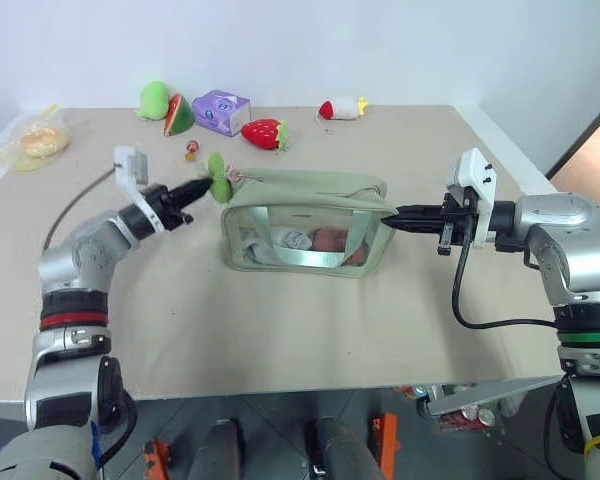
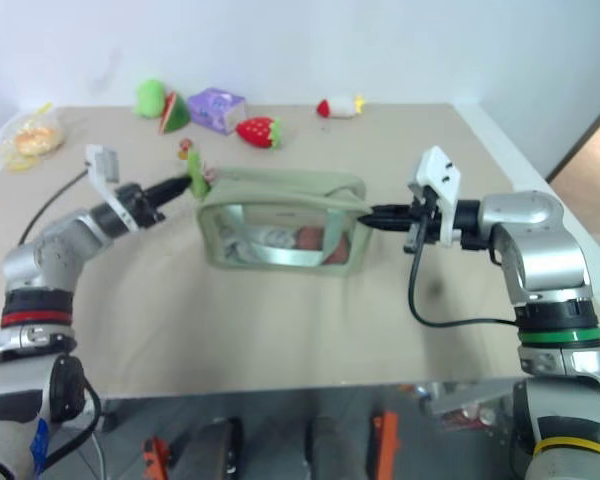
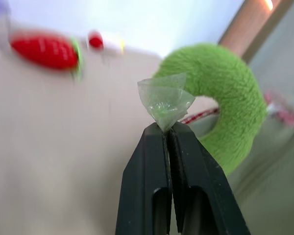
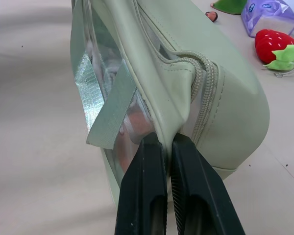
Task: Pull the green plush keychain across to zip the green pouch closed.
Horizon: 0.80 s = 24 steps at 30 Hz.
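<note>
left gripper [image 1: 198,188] pinched on green plush keychain [image 1: 218,176], right gripper [image 1: 398,216] clamped on green pouch [image 1: 305,232] end, mid table [image 1: 280,340]

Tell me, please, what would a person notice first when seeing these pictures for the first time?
First comes the green pouch in the middle of the table, stretched between two arms. The right gripper is shut on its right end, and the left gripper is shut on a clear tag of the green plush keychain at its left end. Bright plush toys lie along the far edge.
</note>
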Tool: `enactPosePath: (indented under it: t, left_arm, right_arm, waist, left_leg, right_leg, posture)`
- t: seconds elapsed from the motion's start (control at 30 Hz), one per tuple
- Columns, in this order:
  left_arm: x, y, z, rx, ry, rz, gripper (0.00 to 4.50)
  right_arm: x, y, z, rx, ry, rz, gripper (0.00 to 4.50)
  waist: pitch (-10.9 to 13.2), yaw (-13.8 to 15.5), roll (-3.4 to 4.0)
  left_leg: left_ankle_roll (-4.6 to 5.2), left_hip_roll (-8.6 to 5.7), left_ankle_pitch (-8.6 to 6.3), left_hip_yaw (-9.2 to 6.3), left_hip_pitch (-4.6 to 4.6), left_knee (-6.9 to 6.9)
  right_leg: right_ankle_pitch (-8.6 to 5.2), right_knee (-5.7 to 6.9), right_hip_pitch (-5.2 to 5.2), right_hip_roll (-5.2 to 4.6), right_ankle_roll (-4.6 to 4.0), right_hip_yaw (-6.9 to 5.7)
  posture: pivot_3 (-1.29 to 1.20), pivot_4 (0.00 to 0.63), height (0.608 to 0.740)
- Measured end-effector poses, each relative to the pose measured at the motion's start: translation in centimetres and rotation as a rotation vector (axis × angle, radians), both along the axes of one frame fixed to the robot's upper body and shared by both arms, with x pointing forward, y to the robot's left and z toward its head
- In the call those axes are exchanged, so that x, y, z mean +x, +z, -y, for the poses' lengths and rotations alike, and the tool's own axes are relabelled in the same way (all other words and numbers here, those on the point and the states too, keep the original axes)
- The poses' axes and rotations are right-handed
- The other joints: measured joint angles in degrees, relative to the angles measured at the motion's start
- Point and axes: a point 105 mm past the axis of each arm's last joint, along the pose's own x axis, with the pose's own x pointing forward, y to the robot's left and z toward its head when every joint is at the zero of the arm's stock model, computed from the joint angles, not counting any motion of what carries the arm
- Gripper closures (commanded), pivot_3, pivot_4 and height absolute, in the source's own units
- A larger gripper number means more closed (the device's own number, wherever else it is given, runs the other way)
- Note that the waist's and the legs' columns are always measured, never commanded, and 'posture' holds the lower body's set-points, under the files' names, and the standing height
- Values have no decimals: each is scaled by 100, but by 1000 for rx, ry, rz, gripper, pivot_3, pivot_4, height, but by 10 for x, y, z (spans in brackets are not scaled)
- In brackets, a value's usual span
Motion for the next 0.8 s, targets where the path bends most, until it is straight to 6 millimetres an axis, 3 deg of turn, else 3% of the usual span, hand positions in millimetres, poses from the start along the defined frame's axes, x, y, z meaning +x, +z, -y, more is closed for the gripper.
enactPosePath:
  t: [0.17,0.27,0.53,0.67,0.8]
  left_arm:
    - [-1,51,13,13,-26,149,4456]
    - [-5,62,26,61,-61,197,4456]
    - [-32,61,99,294,-311,317,4456]
    - [-37,46,117,407,-384,329,4456]
    - [-30,39,113,383,-375,280,3197]
  right_arm:
    - [0,-1,0,1,5,0,4500]
    - [0,-1,0,1,5,1,4500]
    - [0,-1,0,2,3,2,4500]
    - [0,-2,0,4,0,-1,4500]
    - [-1,-2,-1,3,-5,3,4500]
  waist:
    - [0,-12,0]
    - [0,-14,0]
    - [0,-21,0]
    - [0,-25,1]
    - [0,-32,1]
  left_leg:
    - [0,0,0,1,0,-1]
    - [0,0,0,0,0,-2]
    - [0,-1,0,3,0,0]
    - [0,-1,0,2,1,-1]
    - [0,-1,1,2,1,0]
  right_leg:
    - [1,-1,-1,1,3,2]
    - [1,-1,-1,1,3,2]
    - [2,0,-2,2,4,9]
    - [2,0,-2,4,3,10]
    - [2,0,-2,4,4,11]
  posture:
    - [0,150,740]
    - [0,150,740]
    - [0,150,740]
    - [0,150,740]
    - [0,150,740]
